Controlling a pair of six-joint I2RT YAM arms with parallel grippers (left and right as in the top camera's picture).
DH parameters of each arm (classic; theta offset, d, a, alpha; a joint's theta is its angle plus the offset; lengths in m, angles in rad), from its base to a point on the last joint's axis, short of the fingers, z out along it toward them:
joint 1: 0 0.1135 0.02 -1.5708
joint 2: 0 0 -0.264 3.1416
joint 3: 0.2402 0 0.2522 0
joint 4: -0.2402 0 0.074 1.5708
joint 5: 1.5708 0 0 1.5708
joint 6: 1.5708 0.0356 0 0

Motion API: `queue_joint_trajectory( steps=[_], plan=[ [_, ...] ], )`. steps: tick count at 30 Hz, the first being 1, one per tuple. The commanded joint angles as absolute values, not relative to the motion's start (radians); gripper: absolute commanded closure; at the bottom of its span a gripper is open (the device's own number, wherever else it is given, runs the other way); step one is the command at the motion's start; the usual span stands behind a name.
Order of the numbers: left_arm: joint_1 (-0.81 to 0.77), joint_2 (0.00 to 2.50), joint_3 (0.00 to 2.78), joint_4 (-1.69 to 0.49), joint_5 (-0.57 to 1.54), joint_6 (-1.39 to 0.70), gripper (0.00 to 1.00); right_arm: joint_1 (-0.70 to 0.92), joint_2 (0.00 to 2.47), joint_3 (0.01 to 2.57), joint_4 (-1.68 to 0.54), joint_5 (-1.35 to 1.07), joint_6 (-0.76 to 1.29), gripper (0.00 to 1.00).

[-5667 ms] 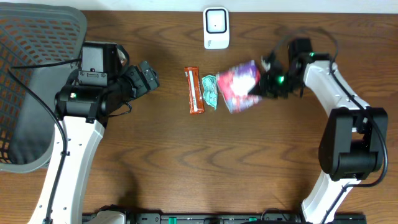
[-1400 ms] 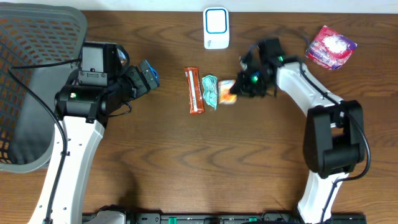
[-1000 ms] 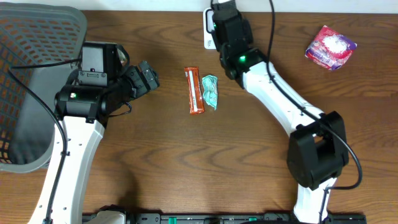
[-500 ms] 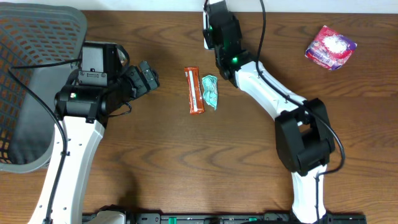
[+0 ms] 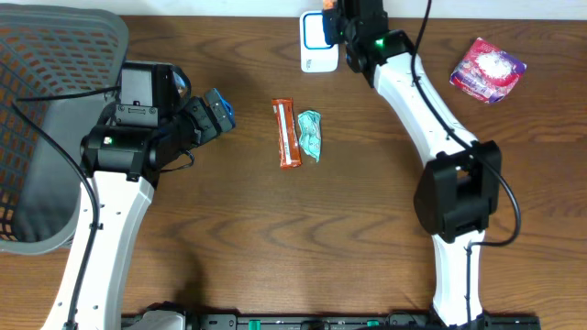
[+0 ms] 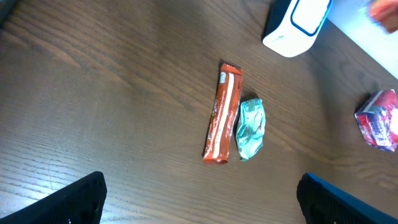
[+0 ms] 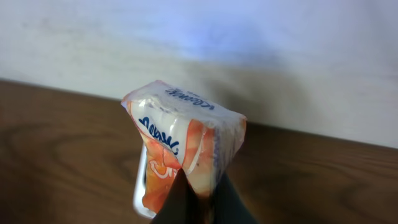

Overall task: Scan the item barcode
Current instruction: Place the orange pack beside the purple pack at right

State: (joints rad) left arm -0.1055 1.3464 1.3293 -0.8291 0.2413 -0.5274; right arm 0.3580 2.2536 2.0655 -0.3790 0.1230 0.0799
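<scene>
The right end effector (image 7: 196,190) has its fingers pressed tightly together on the lower edge of a small soft tissue pack in orange and white plastic (image 7: 183,140), and it holds this pack in the air above the far end of the white box-shaped scanner with a blue-framed face (image 5: 316,41) at the far edge of the brown wooden tabletop (image 5: 367,229). The left end effector (image 5: 216,110) is spread wide and holds nothing, hanging above the tabletop. Near it lie a long orange snack bar (image 5: 288,134) and a crumpled teal wrapper (image 5: 310,136) side by side.
</scene>
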Motion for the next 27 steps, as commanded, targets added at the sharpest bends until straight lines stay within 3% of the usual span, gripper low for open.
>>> queue_joint_trajectory(
  steps=[1, 7, 14, 20, 27],
  plan=[
    [-0.101, 1.343, 1.331, -0.83, 0.243, -0.529, 0.02, 0.364, 2.343, 2.075, -0.4, 0.118, 0.096, 0.99],
    [-0.101, 1.343, 1.331, -0.83, 0.243, -0.529, 0.03, 0.348, 2.303, 2.093, -0.433, 0.373, 0.088, 0.99],
    [-0.101, 1.343, 1.331, -0.83, 0.243, -0.529, 0.02, 0.143, 2.227, 2.096, -0.699, 0.702, 0.028, 0.99],
    [-0.101, 1.343, 1.331, -0.83, 0.243, -0.529, 0.02, -0.127, 2.227, 2.094, -0.946, 0.473, 0.03, 0.99],
    [-0.101, 1.343, 1.331, -0.83, 0.243, -0.529, 0.02, -0.348, 2.228, 2.073, -1.007, 0.242, 0.086, 0.99]
  ],
)
